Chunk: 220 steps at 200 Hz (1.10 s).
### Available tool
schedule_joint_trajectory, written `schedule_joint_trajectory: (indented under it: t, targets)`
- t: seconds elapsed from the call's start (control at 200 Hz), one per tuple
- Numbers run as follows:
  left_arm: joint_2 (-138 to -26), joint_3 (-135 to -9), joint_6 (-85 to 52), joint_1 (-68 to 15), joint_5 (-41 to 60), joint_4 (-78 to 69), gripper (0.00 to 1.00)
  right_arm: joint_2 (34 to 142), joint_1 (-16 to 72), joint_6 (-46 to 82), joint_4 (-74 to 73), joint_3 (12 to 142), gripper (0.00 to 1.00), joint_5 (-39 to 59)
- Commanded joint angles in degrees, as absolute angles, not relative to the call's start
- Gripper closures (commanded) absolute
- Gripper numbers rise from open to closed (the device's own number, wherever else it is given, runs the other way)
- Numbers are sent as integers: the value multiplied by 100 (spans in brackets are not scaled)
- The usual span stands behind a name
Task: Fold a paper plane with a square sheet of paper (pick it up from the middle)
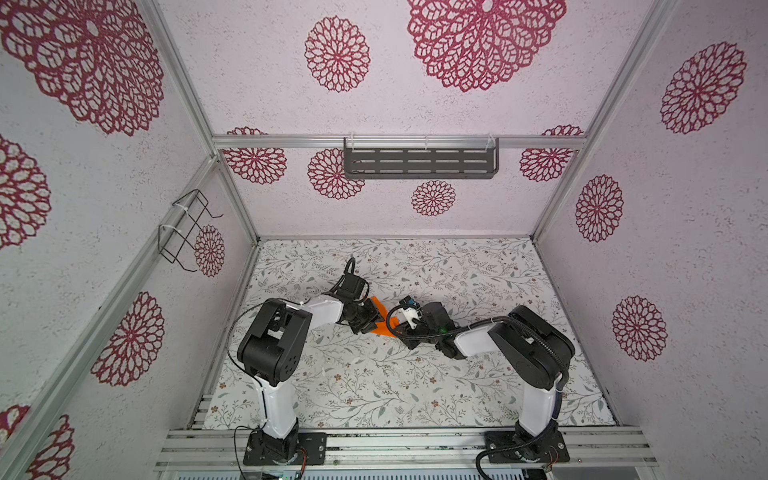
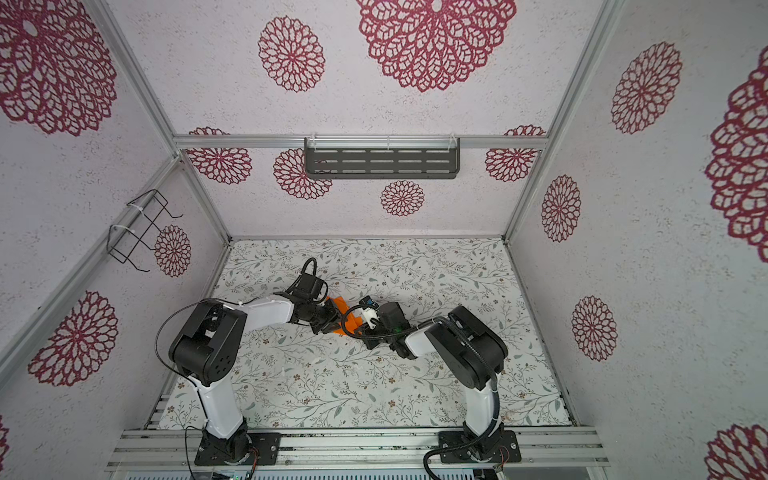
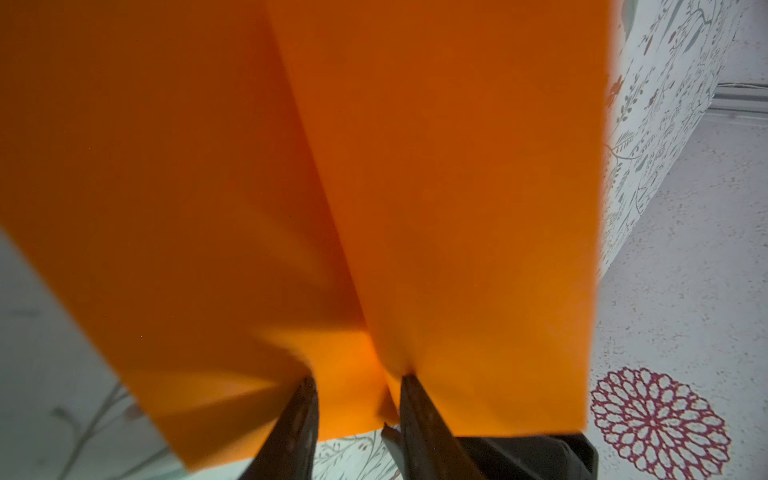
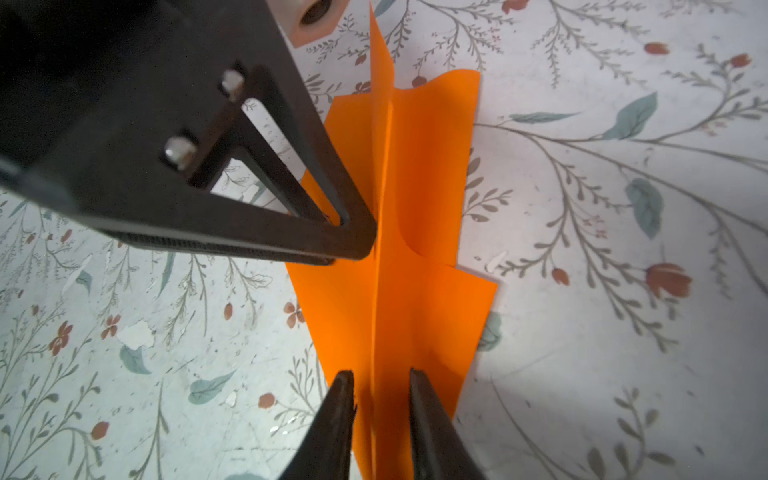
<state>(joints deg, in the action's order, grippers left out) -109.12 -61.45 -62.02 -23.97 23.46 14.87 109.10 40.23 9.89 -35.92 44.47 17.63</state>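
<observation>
Pale walls (image 1: 266, 75) with dark red rosettes box in the cell. The floral-print table (image 1: 374, 395) fills the floor in both top views. The left arm (image 1: 274, 345) and right arm (image 1: 536, 349) rise from the front rail and bend inward, their wrists nearly meeting at mid-table. A dark slotted shelf (image 1: 419, 163) hangs on the back wall, and a black wire rack (image 1: 185, 230) on the left wall.

The orange paper (image 1: 381, 331) is at mid-table between the two wrists, mostly hidden under them in both top views. In the right wrist view the orange paper (image 4: 415, 299) is partly folded: a raised centre ridge runs lengthwise, flaps splay to each side and one flap curls up. Whether the flaps rest on the table or hang just over it cannot be told.

Left gripper (image 3: 357, 382) — jaws apart, both tips against the sheet. Paper fills the gap and nearly the whole left wrist view. In the right wrist view one of its fingers (image 4: 249, 232) comes in from the side, its tip touching the ridge.

Right gripper (image 4: 381, 374) — jaws apart, one fingertip on each side of the ridge at the paper's near end. A gap shows between tips and ridge, so it is not clamped.

Small white flecks (image 4: 137, 332) dot the table.
</observation>
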Motion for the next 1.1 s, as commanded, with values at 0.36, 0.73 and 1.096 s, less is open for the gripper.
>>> schedule_joint_trajectory:
  t: [0.36, 0.73, 1.096]
  targets:
    - [-10852, -6030, -6131, -2313, 2230, 1785, 66, 11097, 4042, 943, -3884, 4698, 95, 1920]
    - [-9831, -5345, -6149, -2213, 1890, 1218, 70, 11125, 3973, 2122, -3644, 4947, 100, 2663]
    - [-10174, -5104, -6276, -2200, 1945, 1000, 83, 11351, 3921, 2628, -3633, 5168, 100, 3066]
